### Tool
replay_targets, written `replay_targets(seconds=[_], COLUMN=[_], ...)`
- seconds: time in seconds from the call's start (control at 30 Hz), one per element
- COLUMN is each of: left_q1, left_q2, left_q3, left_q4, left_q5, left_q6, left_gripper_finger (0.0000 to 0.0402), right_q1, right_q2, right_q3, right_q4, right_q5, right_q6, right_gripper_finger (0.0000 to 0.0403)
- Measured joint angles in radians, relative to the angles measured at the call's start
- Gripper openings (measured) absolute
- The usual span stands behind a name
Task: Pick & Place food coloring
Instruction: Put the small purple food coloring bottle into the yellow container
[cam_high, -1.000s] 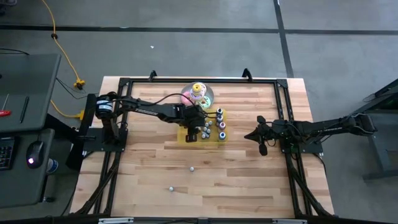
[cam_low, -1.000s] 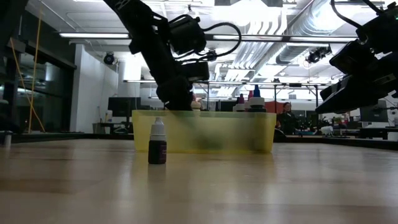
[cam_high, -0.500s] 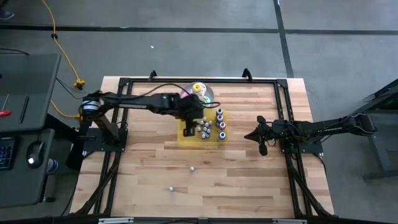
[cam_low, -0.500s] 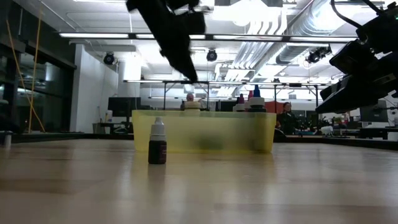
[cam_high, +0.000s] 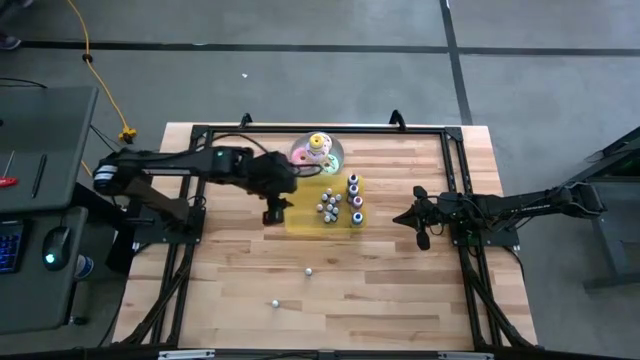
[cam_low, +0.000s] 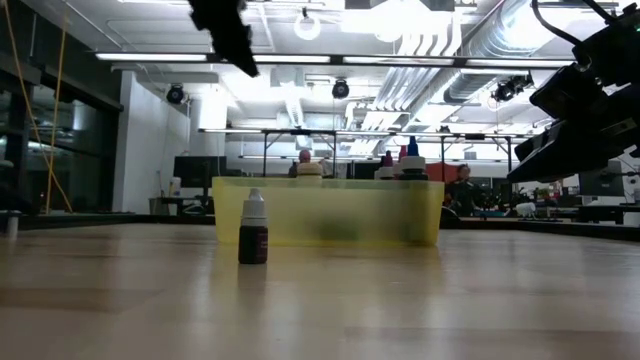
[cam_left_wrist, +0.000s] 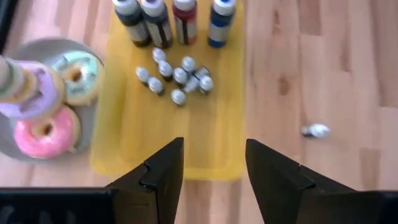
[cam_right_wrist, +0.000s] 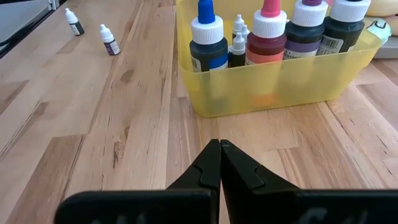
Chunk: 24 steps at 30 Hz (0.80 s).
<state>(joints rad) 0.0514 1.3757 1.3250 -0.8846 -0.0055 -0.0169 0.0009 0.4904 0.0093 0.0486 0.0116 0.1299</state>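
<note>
Two tiny food coloring bottles (cam_high: 309, 270) loose on the near table (cam_high: 400, 290). Farther back, cluster of tiny bottles (cam_left_wrist: 177, 76) inside the yellow tray (cam_left_wrist: 130, 137). Left gripper (cam_left_wrist: 211, 163) spread, empty, hovering at the tray's left edge. Right gripper (cam_right_wrist: 220, 163) clenched, right of tray. Donut stack (cam_high: 319, 148) beyond.

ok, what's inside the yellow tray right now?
Inside the yellow tray: four larger bottles in a row along one wall and a cluster of tiny food coloring bottles beside them. The remaining floor looks bare. In the low view the tray wall hides their bases.
</note>
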Motion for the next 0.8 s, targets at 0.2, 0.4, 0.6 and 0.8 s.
replay_targets(seconds=[0.2, 0.4, 0.6, 0.8], left_q1=[-0.049, -0.11, -0.187, -0.252], left_q2=[-0.105, -0.196, -0.22, -0.17], left_q3=[-0.109, -0.209, -0.246, -0.248], left_q4=[0.006, 0.077, 0.196, 0.258], left_q5=[0.032, 0.038, 0.081, 0.097], left_q6=[-0.055, -0.071, -0.071, -0.037], left_gripper_finger=[0.0168, 0.0168, 0.0168, 0.0168], right_q1=[0.0, 0.0, 0.0, 0.0], right_q2=[0.0, 0.0, 0.0, 0.0], right_q3=[0.0, 0.0, 0.0, 0.0], right_q4=[-0.002, 0.0, 0.0, -0.001], right_q5=[0.0, 0.0, 0.0, 0.0], right_q6=[0.0, 0.0, 0.0, 0.0], right_gripper_finger=[0.0, 0.0, 0.0, 0.0])
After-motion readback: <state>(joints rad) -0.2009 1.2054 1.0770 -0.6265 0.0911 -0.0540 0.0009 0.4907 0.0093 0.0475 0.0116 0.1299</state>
